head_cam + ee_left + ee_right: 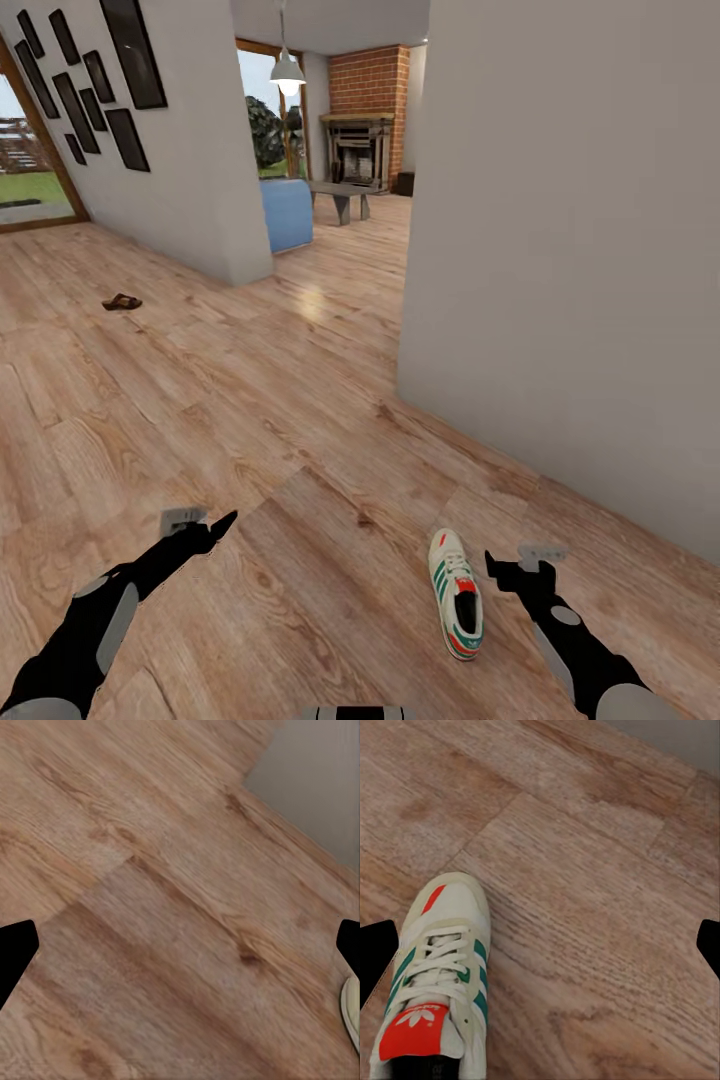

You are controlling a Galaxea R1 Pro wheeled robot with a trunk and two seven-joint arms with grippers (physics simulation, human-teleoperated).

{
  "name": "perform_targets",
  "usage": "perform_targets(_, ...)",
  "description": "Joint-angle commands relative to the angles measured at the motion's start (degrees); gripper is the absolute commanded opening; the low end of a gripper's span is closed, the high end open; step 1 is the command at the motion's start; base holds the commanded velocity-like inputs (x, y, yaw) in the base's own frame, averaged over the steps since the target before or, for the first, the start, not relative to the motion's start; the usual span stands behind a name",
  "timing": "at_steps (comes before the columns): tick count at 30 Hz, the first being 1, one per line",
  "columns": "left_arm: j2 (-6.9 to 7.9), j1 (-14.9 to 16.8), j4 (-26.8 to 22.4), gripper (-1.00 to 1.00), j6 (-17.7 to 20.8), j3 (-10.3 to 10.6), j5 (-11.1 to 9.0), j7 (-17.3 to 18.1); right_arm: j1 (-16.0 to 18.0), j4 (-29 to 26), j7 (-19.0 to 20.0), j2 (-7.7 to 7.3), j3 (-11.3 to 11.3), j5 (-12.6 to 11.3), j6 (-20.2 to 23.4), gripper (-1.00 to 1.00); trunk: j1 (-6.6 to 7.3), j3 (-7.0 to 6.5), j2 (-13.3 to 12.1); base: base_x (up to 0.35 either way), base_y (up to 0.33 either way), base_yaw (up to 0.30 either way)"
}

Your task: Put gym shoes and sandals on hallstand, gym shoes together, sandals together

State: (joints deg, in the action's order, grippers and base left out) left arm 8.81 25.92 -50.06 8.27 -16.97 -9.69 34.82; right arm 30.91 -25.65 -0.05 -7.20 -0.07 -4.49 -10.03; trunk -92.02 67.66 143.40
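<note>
Head view, left to right: a brown sandal [122, 302] lies far off on the wood floor [300, 420] near the grey wall corner [235, 180]; the left gripper [196, 527] hangs over bare planks, jaws spread and empty; a white trainer [456, 593] with green stripes lies on the floor, its long axis running away from the robot, toe pointing forward; the right gripper [522, 562] hovers just beside it on its right, jaws likewise spread and holding nothing. The right arm is clearly nearer, so a short leftward shift and descent would likely bring its jaws across the trainer [439, 975].
</note>
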Motion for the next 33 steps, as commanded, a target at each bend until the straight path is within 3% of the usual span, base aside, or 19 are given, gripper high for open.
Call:
perform_targets(1, -0.12, 0.66, -0.05, 1.00, 0.88, -0.03, -0.58, -0.65, 0.03, 0.06, -0.10, 0.24, 0.09, -0.46, -0.20, 1.00, 0.01, 0.05, 0.02, 0.000, 0.000, -0.030)
perform_targets(8, -0.41, 4.39, -0.25, 1.00, 3.00, 2.30, -0.59, -5.75, 0.03, 0.31, -0.35, 1.87, 0.15, -0.37, -0.17, 1.00, 0.01, 0.05, 0.02, 0.000, 0.000, -0.014)
perform_targets(15, -0.33, 5.15, -2.68, 1.00, 5.58, 5.06, -0.55, -7.35, 0.03, 0.46, -0.31, 2.99, 0.16, -0.35, -0.20, 1.00, 0.01, 0.05, 0.02, 0.000, 0.000, -0.003)
perform_targets(22, -0.22, 5.21, -5.21, 1.00, 6.14, 5.58, -0.58, -7.67, 0.03, 0.50, -0.30, 3.59, 0.16, -0.29, -0.24, 1.00, 0.01, 0.05, 0.02, 0.024, 0.000, 0.000)
perform_targets(33, -0.35, 5.16, -5.94, 1.00, 6.20, 5.71, -0.66, -7.67, 0.03, 0.58, -0.30, 3.84, 0.16, -0.30, -0.33, 1.00, 0.01, 0.05, 0.02, 0.189, 0.031, 0.000)
